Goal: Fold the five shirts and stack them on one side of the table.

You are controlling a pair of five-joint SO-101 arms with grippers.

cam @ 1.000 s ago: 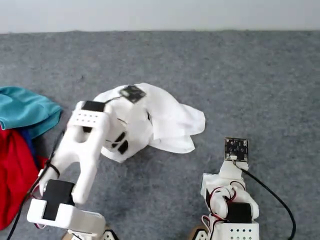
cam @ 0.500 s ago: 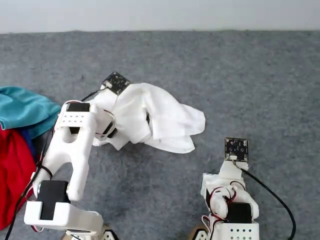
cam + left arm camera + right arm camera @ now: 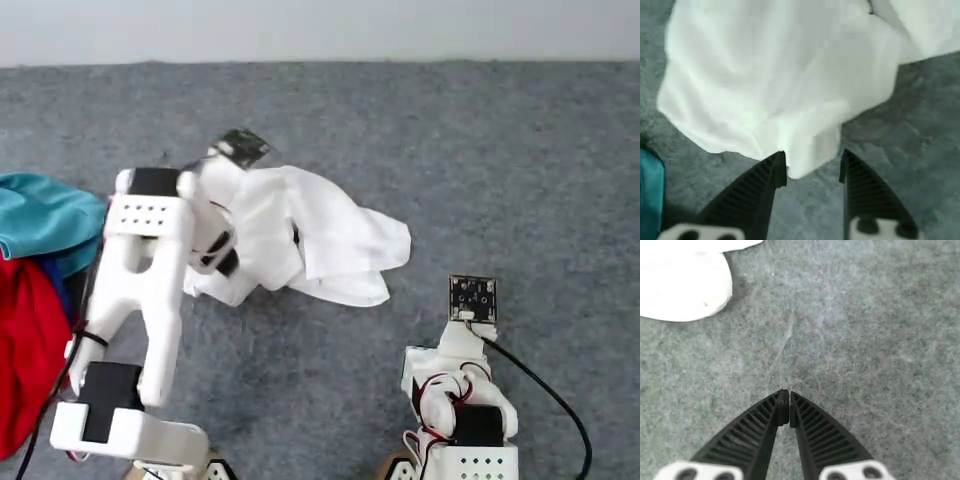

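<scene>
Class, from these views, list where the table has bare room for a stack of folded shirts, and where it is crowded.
Bare: the table right of the white shirt, and the strip on that shirt's far side. Crowded: the left side, where the teal shirt and red shirt lie, beside the left arm.

Crumpled white fabric shirt (image 3: 780, 75) lies in soft folds on the grey felt-like table covering (image 3: 910, 120). Left gripper (image 3: 812, 165) sits over the shirt's near edge with its two black ribbed plastic fingers (image 3: 760, 190) spread apart. A lobe of the white hem lies between the fingertips; whether they touch it cannot be told. A patch of teal cloth (image 3: 650, 185) shows at the frame edge, just beside one finger.
</scene>
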